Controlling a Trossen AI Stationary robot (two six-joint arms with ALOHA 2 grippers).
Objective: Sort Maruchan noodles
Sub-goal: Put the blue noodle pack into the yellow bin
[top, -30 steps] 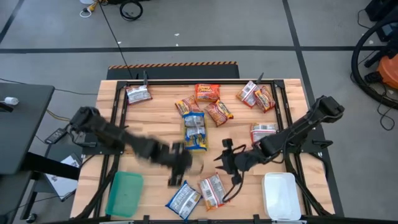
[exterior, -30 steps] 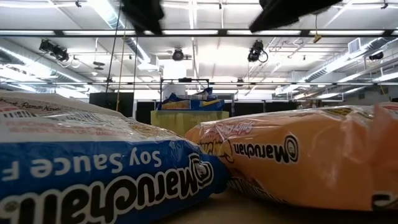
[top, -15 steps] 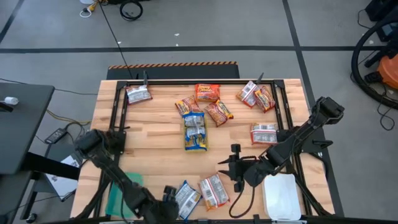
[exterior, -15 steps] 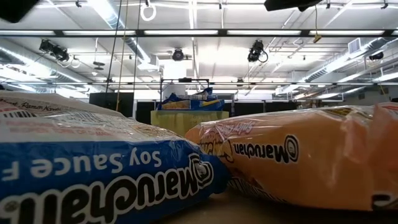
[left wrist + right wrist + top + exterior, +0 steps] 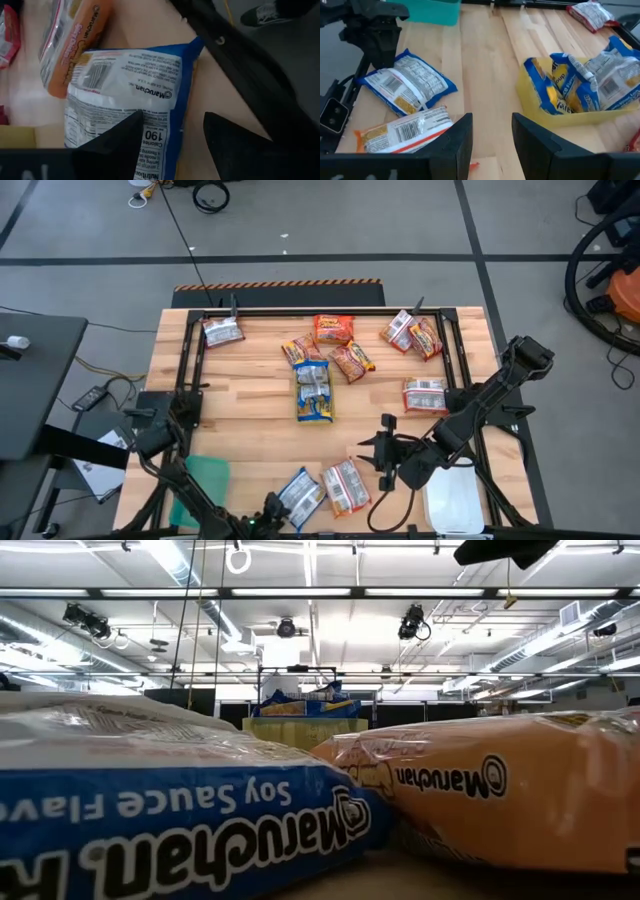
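So I've got the left end effector sitting right over the blue packet at the near edge of the worktop, fingers spread with the packet's white back showing between them, nothing gripped yet. The orange packet lies just beside the blue one, touching it from what the low view shows, so I'd say the trick is to come down on the blue one's far side from the orange, pinch across the short width, and lift straight so the neighbour doesn't drag along.

The right end effector hangs just beyond the orange packet, fingers parted, empty.

The rest of the Maruchan noodles are well beyond the blue packet: a yellow tray mid-worktop already holding blue ones, more orange and silver-red packets toward the far edge. Green tray sits near the blue packet, white tray on the other side past the orange. Worktop is pale wood planks with a black frame; grey floor around, cables beyond.
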